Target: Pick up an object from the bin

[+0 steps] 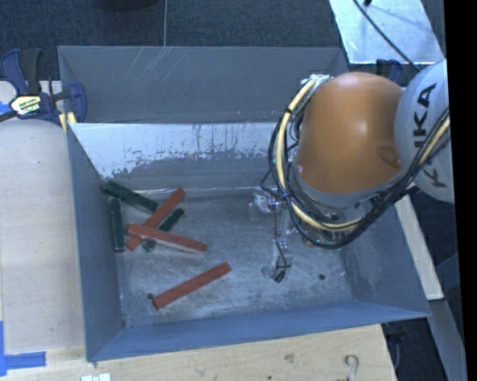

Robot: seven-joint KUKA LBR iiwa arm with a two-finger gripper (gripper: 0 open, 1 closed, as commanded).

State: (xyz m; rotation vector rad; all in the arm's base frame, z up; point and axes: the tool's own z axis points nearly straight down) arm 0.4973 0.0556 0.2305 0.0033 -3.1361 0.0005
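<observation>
Hanging beneath the arm's rounded orange cover (348, 131), the claw (280, 270) reaches down toward the floor of the grey bin (216, 90), a little to the right of the middle as the camera sees it. Its tip is low over bare, scuffed metal. Whether it is wide or narrow cannot be told from this angle, nor whether it touches the floor. Yellow and black cables (281, 155) loop round the cover's near side, just above the slim stem that carries the claw. The closest thing to the claw is a red stick (192, 286), which lies apart from it toward the view's left, at about the same depth in the bin. The stick is flat on the floor and slanted, with its right end pointing toward the claw and slightly raised in the view, and its left end nearer the front wall. Farther left, well apart from the claw, a loose heap of sticks sits against the left wall. A long red stick (167, 238) runs across the heap's lower side and a second red one (161, 213) crosses it at a slant. A dark green stick (128, 197) lies along the back, and another dark green stick (116, 225) runs alongside the left wall.
</observation>
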